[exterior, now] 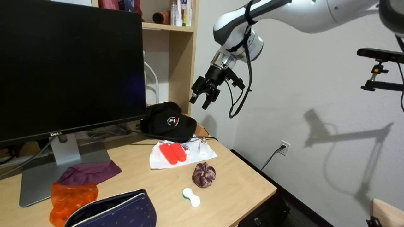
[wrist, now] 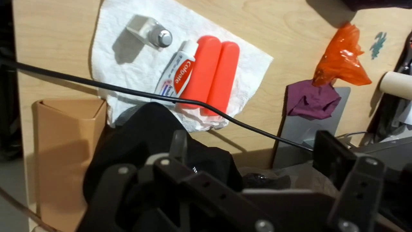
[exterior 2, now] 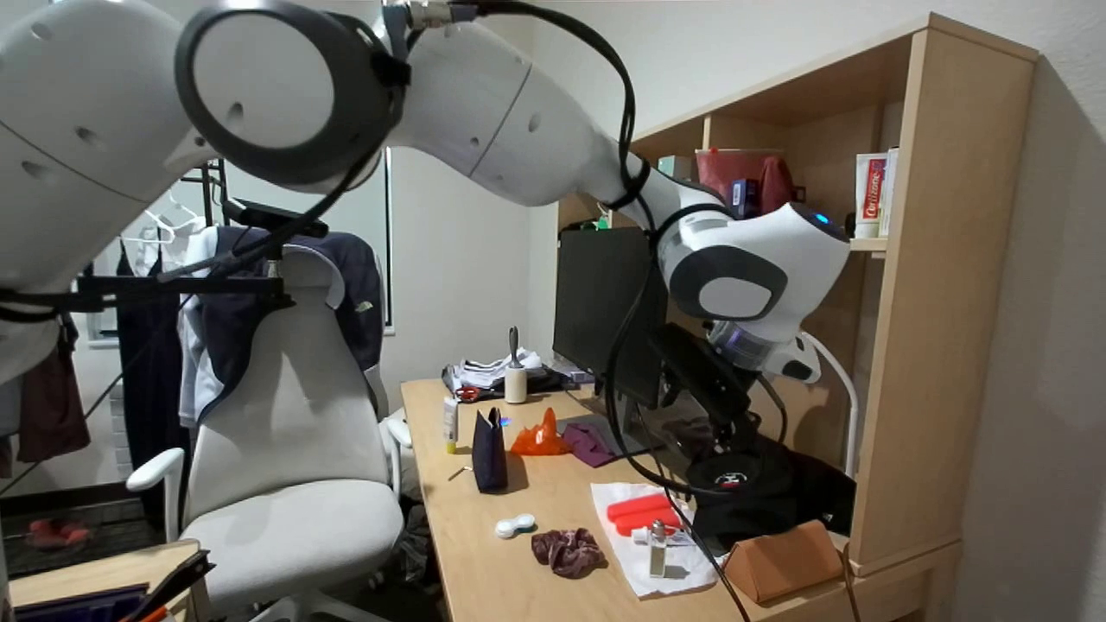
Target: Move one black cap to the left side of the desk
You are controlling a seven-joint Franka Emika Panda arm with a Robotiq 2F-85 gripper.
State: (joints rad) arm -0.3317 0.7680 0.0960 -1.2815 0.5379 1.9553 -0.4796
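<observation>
The black cap (exterior: 161, 123), with a red-and-white emblem and white lettering on its front, sits at the back of the tan desk (exterior: 135, 175), between monitor and shelf wall. It also shows in an exterior view as the black cap (exterior 2: 752, 514), partly behind the wrist. My gripper (exterior: 199, 102) hangs above and apart from it, pointing down, jaws spread with nothing between them. In the wrist view the gripper (wrist: 256, 151) spans wide, and its left finger overlaps the black cap (wrist: 135, 132) in the picture. The linkage hides much of the cap there.
A black cable (wrist: 128, 91) runs across in front of the cap. The monitor (exterior: 72, 69) and shelf side (exterior: 181, 69) flank it. An orange-brown case (exterior 2: 782, 566) stands beside it. Red cases (exterior: 172, 153) lie on a paper towel (exterior: 157, 160); a scrunchie (exterior: 197, 179) sits nearer the front.
</observation>
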